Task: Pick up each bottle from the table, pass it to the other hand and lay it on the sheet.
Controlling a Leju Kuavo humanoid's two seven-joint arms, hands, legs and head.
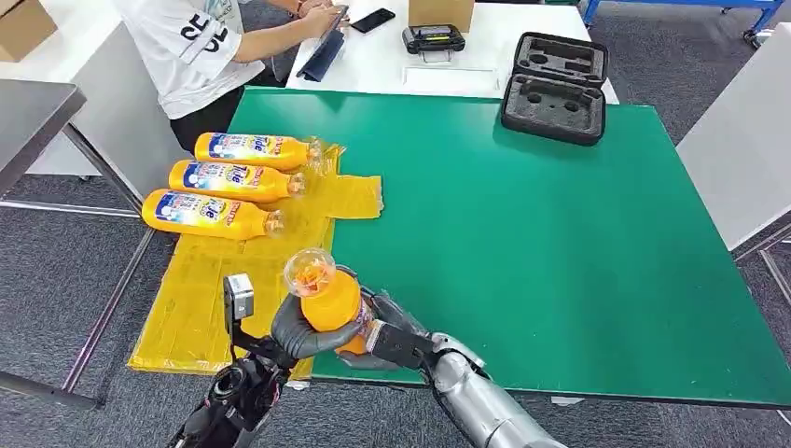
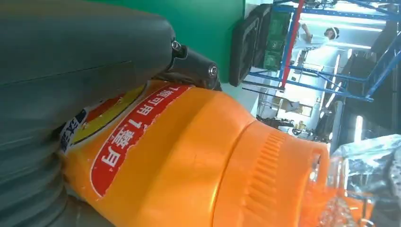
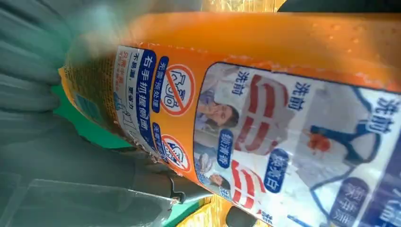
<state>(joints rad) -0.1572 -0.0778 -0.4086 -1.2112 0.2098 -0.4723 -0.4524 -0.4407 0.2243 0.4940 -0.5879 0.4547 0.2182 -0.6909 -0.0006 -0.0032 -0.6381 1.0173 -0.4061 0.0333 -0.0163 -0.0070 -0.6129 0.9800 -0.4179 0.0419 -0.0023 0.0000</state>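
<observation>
An orange bottle [image 1: 328, 297] with a clear cap stands upright above the front edge of the green table [image 1: 522, 233]. My left hand [image 1: 297, 334] wraps its fingers around the bottle's body from the left. From the right, my right hand [image 1: 390, 336] grips the same bottle lower down. Up close, the left wrist view has the bottle [image 2: 189, 156] under my left hand [image 2: 71, 47]. In the right wrist view, the bottle's label [image 3: 283, 118] lies against my right hand [image 3: 47, 142]. Three more orange bottles [image 1: 233, 179] lie side by side on the yellow sheet [image 1: 187, 299].
A black foam case [image 1: 555, 89] lies open at the table's far edge. A person [image 1: 205, 47] sits at the white table [image 1: 392, 56] behind, using a tablet. A grey table [image 1: 28, 112] stands to the left.
</observation>
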